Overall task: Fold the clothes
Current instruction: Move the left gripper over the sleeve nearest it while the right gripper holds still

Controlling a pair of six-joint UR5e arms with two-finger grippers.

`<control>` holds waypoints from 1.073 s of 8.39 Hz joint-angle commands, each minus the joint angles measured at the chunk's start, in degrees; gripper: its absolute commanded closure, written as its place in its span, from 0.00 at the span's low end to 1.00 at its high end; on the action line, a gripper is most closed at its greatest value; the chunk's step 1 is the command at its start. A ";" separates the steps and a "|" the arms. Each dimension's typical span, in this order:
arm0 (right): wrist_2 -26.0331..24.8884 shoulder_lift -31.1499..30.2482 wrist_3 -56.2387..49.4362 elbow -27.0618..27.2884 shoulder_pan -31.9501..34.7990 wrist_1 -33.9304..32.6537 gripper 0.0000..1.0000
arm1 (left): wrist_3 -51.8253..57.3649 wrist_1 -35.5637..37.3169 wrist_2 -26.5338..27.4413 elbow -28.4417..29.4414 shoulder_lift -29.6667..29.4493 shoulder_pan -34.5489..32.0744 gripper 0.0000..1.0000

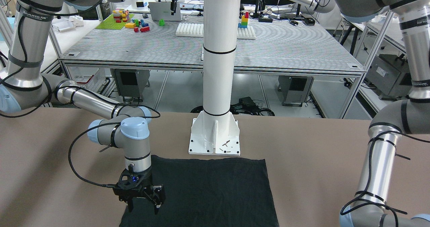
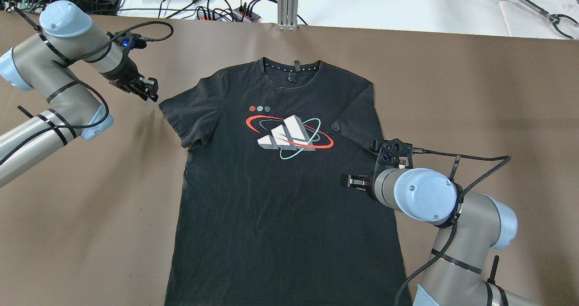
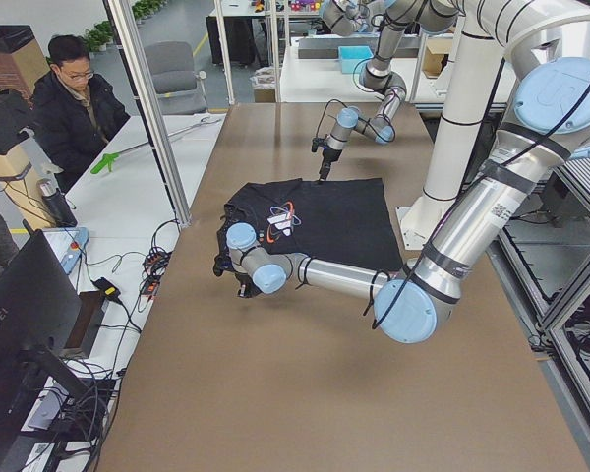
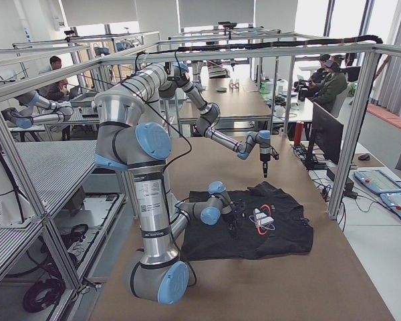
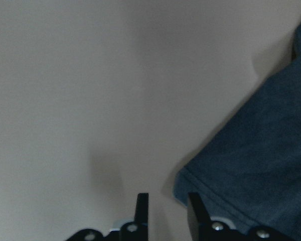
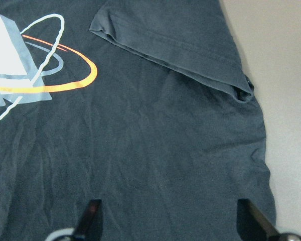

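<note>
1. Black fingers (image 6: 93, 213) of my right gripper (image 1: 143, 207) stand wide apart and hold nothing, tips pointing down at the T-shirt (image 2: 280, 206)
2. Under them is the shirt's body close to its side edge, just below the right sleeve (image 2: 357, 116), whose cuff lies flat against the body cloth
3. My left gripper (image 2: 147, 88) is off the cloth, over bare table (image 2: 452, 107), just beside the cuff of the left sleeve (image 2: 190, 111); its fingers are a narrow gap apart with nothing between them
4. Between my two arms the T-shirt is spread flat on the brown table, print (image 2: 289, 134) facing up
5. Its collar (image 2: 291, 66) points away from me, and its hem lies just in front of the base plate (image 1: 215, 139) of the white pole (image 1: 218, 52)
</note>
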 commanded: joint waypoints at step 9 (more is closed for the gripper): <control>-0.27 -0.89 0.01 0.50 -0.06 0.00 0.06 | -1.93 -3.00 0.83 4.58 -2.08 2.28 0.63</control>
